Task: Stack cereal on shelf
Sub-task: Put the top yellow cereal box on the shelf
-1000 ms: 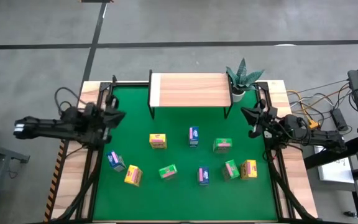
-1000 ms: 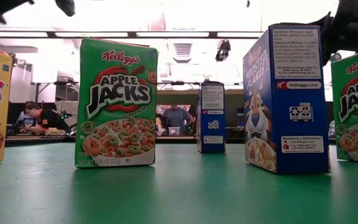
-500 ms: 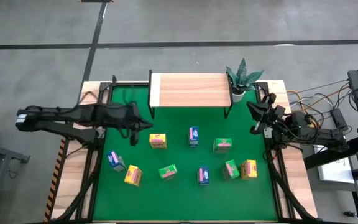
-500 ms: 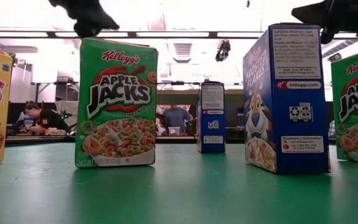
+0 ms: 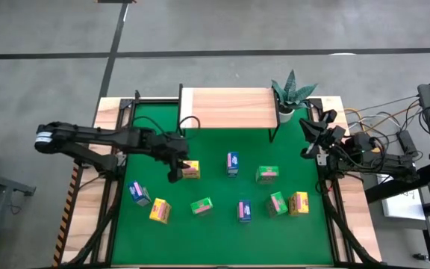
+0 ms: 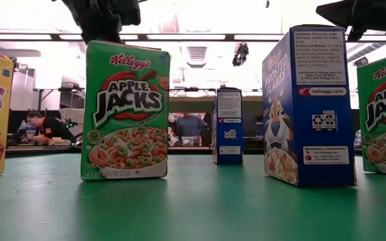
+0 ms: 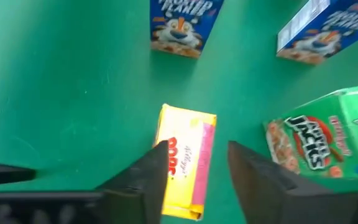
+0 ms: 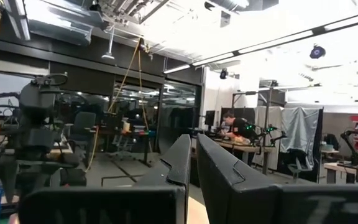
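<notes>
Above the green bench [image 5: 222, 232], the left end effector [image 5: 176, 173] hangs with its fingers spread, straddling the near end of a yellow cereal box [image 7: 185, 160] that stands upright; in the left wrist view the two dark fingers [image 7: 148, 177] flank the box without yet pinching it. Just beyond it stand a green cereal box [image 7: 319, 143] and two blue ones [image 7: 182, 25], close enough to matter. The remaining boxes are scattered across the bench, and the shelf [image 5: 228, 108] at the far edge has nothing on its wooden top, with a potted plant [image 5: 290, 93] at its right end. The right end effector [image 5: 310, 142] waits by the bench's right edge, fingers pressed together and holding nothing. The risk from here, as I judge it: the box sits slightly skewed between the fingers, so closing could twist it or catch only a corner, and a loose grip might drop it before the shelf; a wide swing could also topple the green neighbour.
</notes>
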{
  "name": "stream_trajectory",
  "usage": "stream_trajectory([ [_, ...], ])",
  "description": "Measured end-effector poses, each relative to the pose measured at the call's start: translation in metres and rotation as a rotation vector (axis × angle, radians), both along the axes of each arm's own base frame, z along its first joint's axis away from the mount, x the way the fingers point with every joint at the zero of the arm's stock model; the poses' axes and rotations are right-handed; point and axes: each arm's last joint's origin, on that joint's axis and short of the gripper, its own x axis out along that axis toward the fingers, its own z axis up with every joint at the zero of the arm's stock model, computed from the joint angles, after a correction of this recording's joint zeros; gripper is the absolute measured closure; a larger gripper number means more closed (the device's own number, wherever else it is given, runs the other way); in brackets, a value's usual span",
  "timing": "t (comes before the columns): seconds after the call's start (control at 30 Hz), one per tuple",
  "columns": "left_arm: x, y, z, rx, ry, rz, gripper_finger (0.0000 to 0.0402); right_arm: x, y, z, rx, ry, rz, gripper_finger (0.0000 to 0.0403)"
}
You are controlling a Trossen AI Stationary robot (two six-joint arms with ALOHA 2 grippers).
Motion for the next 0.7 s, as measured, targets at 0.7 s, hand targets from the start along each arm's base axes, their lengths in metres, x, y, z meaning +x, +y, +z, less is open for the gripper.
stream_trajectory([
  [0.7, 0.017, 0.003, -0.031, 0.135, 0.164, -0.066, 0.0154, -0.001, 0.000, 0.003, 0.025, 0.063, -0.008, 0.0385],
])
